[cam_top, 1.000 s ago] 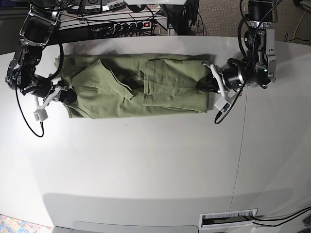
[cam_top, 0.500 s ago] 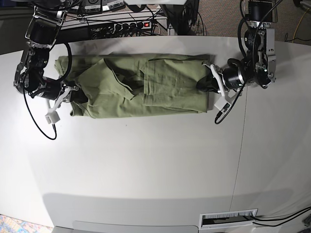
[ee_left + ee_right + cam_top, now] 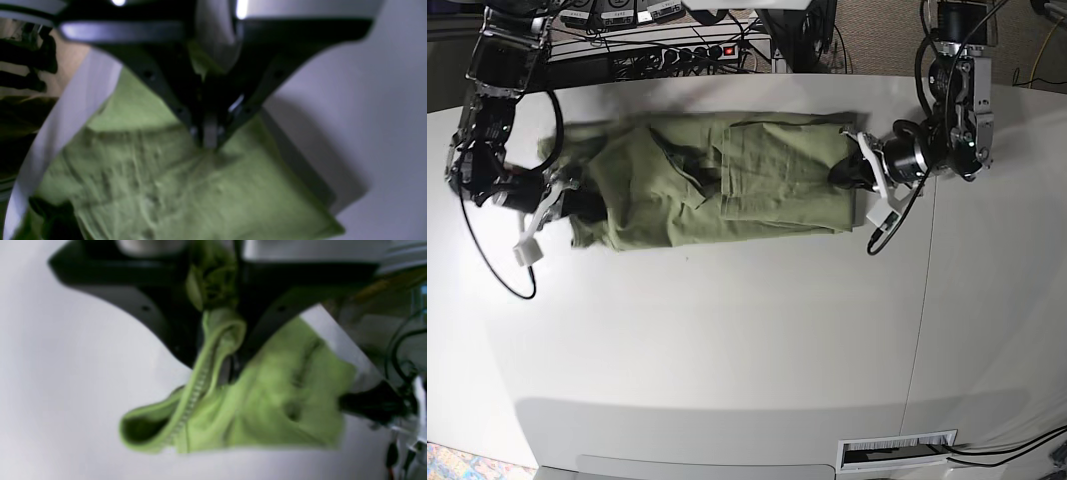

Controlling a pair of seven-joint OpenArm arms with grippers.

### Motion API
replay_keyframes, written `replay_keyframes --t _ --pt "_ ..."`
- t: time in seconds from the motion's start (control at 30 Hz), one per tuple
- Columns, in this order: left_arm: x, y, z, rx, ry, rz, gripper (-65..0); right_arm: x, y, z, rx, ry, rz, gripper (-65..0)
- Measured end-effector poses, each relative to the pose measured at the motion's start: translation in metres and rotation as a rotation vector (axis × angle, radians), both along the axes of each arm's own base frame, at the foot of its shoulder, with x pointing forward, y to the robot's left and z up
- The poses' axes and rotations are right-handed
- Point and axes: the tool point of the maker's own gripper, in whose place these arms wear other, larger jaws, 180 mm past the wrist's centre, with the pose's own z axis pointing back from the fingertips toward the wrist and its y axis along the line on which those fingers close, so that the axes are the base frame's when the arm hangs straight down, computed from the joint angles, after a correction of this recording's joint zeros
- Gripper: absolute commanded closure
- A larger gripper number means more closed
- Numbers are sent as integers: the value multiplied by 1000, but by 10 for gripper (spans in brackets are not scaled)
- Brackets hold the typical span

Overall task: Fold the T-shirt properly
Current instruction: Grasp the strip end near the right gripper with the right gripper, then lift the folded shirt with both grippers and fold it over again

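The sage-green T-shirt (image 3: 727,185) lies lengthwise as a band across the far part of the white table (image 3: 727,330), with one panel folded over its middle. At the band's right end my left gripper (image 3: 845,172) is shut on the cloth. In the left wrist view its tips (image 3: 208,138) pinch the wrinkled T-shirt (image 3: 186,186). My right gripper (image 3: 579,205) is at the left end. Seen from the right wrist, that gripper (image 3: 218,350) is shut on a stitched hem of the T-shirt (image 3: 283,400), which bunches and hangs from the jaws.
A power strip (image 3: 692,52) and cables sit behind the table's far edge. Small white cameras with cables are mounted on both wrists, one left (image 3: 527,250) and one right (image 3: 879,215). A slotted vent (image 3: 897,452) lies beyond the near edge.
My right gripper has closed on the shirt's left end, and the cloth there has bunched and shifted. The left gripper has stayed shut at the right end.
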Motion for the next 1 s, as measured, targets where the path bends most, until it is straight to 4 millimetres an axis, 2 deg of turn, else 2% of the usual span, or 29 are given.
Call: replay_keyframes --t 0.07,0.3,0.47,0.6,0.83,1.0 --pt "-7 -17 0 -17 -4 -57 0 6 4 15 -1 -53 16 0" --pt "-17 -72 -3 -17 -45 -147 0 6 17 32 72 -101 42 0" --pt "-23 -102 0 -45 -42 -171 0 7 42 32 168 -114 46 0" --pt "-23 -113 1 -35 -49 -175 0 8 74 36 300 -133 50 0" --pt "-22 -112 0 -27 -53 -176 0 12 117 45 457 -159 59 0" --pt "-22 -112 0 -29 -55 -174 0 0 159 39 483 -110 169 0"
